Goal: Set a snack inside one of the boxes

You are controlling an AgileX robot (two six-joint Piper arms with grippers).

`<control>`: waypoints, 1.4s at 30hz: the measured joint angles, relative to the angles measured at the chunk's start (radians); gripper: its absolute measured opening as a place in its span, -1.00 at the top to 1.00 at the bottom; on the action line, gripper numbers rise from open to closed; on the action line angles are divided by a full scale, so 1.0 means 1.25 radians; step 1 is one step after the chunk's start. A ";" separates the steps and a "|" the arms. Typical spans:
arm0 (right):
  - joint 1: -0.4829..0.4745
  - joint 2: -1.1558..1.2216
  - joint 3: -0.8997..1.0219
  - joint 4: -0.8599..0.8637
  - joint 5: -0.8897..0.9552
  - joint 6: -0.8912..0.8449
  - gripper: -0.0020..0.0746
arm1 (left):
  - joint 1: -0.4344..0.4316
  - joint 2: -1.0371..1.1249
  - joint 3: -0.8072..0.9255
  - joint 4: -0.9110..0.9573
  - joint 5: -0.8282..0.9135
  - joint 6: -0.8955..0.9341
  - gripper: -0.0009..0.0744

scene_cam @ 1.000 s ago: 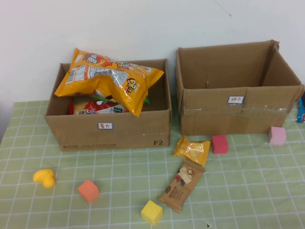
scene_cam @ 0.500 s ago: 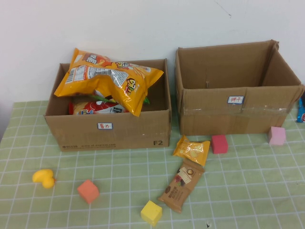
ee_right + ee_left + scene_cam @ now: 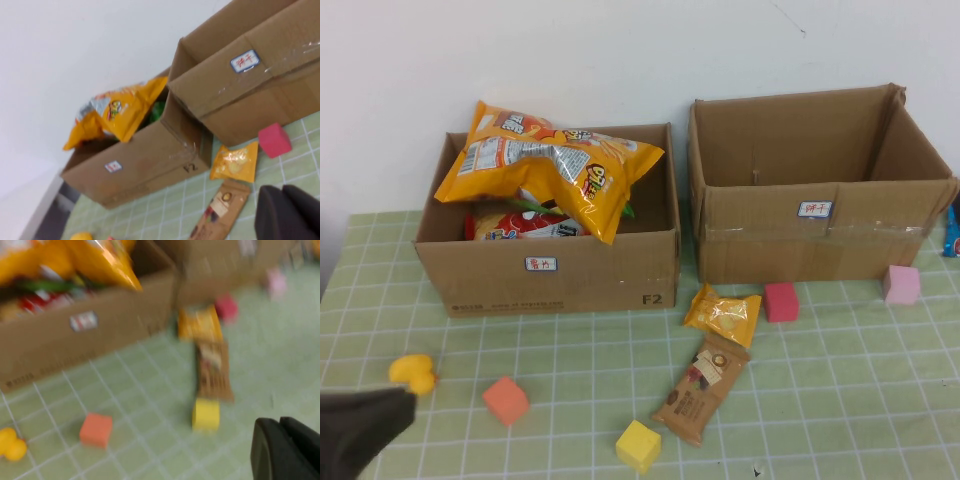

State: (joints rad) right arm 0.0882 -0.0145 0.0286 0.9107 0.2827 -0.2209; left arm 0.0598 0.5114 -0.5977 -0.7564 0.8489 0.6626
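A small yellow snack packet point(image 3: 723, 313) and a brown snack bar point(image 3: 701, 389) lie on the green mat in front of the gap between two cardboard boxes. The left box point(image 3: 560, 275) holds a big yellow chips bag point(image 3: 550, 165) and a red bag. The right box point(image 3: 815, 240) looks empty. My left gripper point(image 3: 279, 422), fingers together and empty, hovers over the mat; its arm point(image 3: 360, 430) shows at the near left corner. My right gripper point(image 3: 282, 189), fingers together and empty, is out of the high view.
Foam blocks lie around: orange point(image 3: 505, 400), yellow point(image 3: 638, 445), red point(image 3: 781, 301), pink point(image 3: 901, 284). A yellow duck toy point(image 3: 413, 373) sits at the left, just beyond my left arm. A blue pack point(image 3: 952, 235) pokes in at the right edge.
My left arm has come into the high view at the near left corner. The snacks, boxes and blocks have not moved.
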 joint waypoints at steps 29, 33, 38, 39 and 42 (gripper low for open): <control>0.000 0.000 0.000 0.000 0.081 -0.103 0.95 | -0.600 1.076 -0.659 0.615 0.055 -0.208 0.30; 0.000 0.000 0.000 0.000 0.085 -0.105 0.95 | -0.626 1.189 -0.750 0.620 0.056 -0.263 -0.36; 0.000 0.000 0.000 0.000 0.091 -0.109 0.95 | -0.631 1.317 -0.844 0.626 0.070 -0.310 -0.73; 0.000 0.000 0.000 0.000 0.091 -0.111 0.95 | -0.631 1.339 -0.862 0.628 0.072 -0.316 -0.75; 0.000 0.000 0.000 0.000 0.091 -0.111 0.95 | -0.631 1.394 -0.909 0.628 0.073 -0.326 -0.78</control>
State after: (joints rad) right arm 0.0882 -0.0145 0.0286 0.9107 0.3961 -0.3599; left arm -0.7288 2.2539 -1.7337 0.0292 0.9400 0.2551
